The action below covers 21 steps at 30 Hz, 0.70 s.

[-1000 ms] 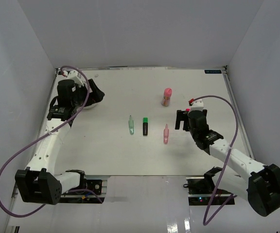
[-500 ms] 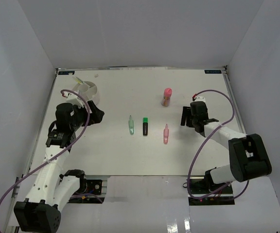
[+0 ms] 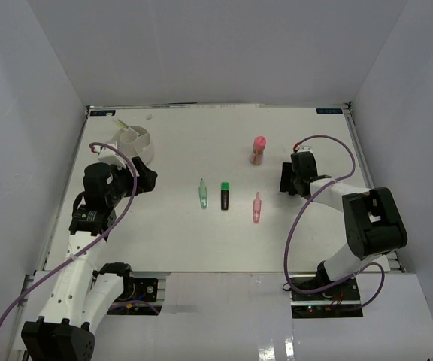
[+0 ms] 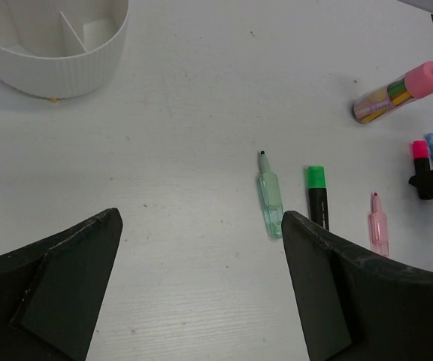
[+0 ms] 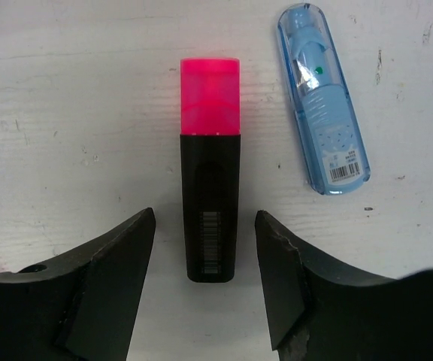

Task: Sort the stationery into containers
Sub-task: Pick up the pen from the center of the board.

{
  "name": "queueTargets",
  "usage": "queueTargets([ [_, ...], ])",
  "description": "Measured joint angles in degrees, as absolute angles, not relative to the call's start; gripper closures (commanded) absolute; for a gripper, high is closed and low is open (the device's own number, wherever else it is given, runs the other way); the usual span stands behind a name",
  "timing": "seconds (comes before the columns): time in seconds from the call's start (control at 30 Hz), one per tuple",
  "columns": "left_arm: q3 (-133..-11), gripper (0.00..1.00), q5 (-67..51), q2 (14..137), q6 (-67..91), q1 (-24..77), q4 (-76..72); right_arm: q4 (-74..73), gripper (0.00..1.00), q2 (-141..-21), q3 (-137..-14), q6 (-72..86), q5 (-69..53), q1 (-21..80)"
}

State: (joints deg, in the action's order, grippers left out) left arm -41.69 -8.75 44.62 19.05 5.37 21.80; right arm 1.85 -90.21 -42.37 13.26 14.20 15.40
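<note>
We saw right hand [image 5: 204, 218] low over bench [image 5: 66, 90], fingers apart astride pink-capped marker [image 5: 210, 169], not touching it. Left hand [image 4: 201, 222] wide apart, organiser cup [image 4: 66, 71] at eleven o'clock.

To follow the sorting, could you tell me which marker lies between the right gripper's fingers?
The pink-capped black marker, straddled by the right gripper; the blue item beside it lies outside.

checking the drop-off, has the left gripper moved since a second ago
Yes. The left gripper pulled back toward its base, off the white cup it covered before.
</note>
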Motion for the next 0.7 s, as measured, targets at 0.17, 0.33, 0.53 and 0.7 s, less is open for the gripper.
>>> queueTargets([
  [0.17, -41.69, 0.02, -8.34, 44.71, 19.05, 5.37, 21.8, 1.23, 0.44, -92.4, -44.66, 13.37, 14.22, 15.07],
  [0.33, -41.67, 0.02, -8.08, 45.08, 18.92, 5.37, 21.78, 1.3, 0.59, -93.34, -45.6, 13.65, 14.15, 14.98],
  [0.53, -41.67, 0.02, -8.25, 46.46, 18.94, 5.37, 21.67, 1.34, 0.75, -92.75, -45.39, 13.37, 14.15, 14.85],
  [0.7, -41.71, 0.02, -12.78, 49.5, 20.05, 5.37, 21.43, 1.45, 0.82, -85.32, -41.71, 11.05, 13.39, 15.49],
])
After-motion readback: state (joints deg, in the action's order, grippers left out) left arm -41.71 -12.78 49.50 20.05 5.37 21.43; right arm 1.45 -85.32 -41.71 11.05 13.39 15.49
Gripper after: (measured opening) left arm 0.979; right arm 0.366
